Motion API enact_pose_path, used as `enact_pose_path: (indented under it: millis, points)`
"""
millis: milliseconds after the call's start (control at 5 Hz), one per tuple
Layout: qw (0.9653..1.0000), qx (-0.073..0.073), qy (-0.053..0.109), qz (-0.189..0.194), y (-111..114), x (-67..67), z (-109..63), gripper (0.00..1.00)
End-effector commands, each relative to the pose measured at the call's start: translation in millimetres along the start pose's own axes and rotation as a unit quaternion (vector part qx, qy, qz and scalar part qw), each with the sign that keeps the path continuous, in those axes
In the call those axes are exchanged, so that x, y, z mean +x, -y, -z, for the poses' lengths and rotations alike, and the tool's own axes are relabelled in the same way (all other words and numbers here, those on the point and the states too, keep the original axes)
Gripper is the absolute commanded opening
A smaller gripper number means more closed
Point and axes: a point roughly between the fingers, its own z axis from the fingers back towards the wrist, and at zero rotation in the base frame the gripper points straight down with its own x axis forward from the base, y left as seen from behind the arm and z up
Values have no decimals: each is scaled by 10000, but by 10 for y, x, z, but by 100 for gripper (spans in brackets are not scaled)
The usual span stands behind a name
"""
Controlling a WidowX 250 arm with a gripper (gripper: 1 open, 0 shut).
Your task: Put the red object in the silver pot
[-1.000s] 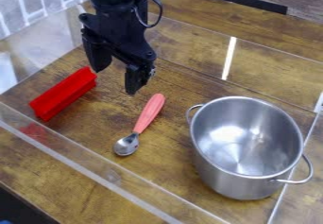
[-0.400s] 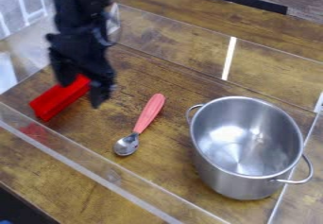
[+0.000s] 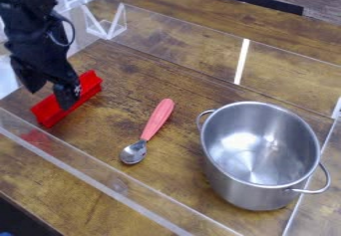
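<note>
jaws (image 3: 56, 92) wide open, nothing held, over the red block (image 3: 68, 99); off-centre closing may tip it; pot (image 3: 260, 152) well right of block. misaligned descent may press a fingertip onto the block.

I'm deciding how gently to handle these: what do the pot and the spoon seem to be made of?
Pot: metal, probably steel, smooth and shiny, judging by its silver-grey highlights.

Spoon: its bowl looks like polished metal, with a bright glint; its pinkish-red handle could be plastic or silicone, as it lacks metallic shine.
</note>
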Motion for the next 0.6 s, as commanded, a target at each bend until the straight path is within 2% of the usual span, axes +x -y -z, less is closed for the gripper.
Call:
enact_pose_path:
  millis: [0, 400]
  points:
    - [9998, 51, 184, -73, -23, 52, 47, 100]
    - [9996, -7, 254, -102, 27, 113, 201, 100]
